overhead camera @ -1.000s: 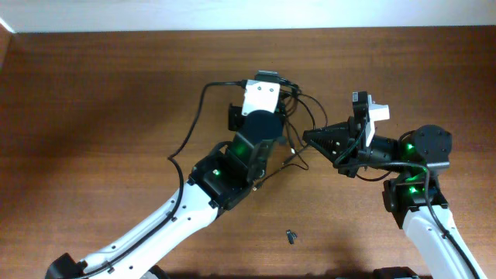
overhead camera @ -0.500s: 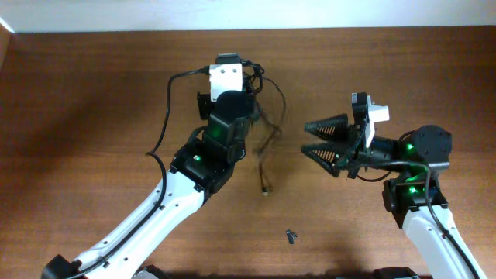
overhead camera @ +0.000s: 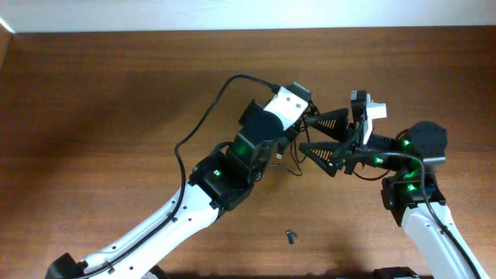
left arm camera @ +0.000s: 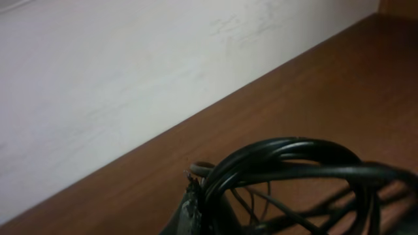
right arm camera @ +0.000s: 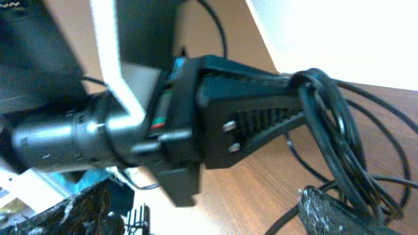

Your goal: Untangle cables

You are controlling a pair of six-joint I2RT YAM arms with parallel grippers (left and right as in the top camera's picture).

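Handover on the bench (overhead camera: 116,116): my left gripper (right arm camera: 297,98), fingers pressed together on the cables (right arm camera: 333,130), has swung back in and now sits just left of the right gripper (overhead camera: 316,137), with the black loops hanging off its tip. The right gripper's fingers, shut a second ago, now stand wide apart beside the bundle. I judge they are ready to grab a strand and pull it free.

Overhead is evenly lit, warm and sharp, the table (overhead camera: 93,93) a little darker at its left. Both wrist views are soft — cables (left arm camera: 287,151) near the lens blur, and the white wall (left arm camera: 98,72) glares mildly.
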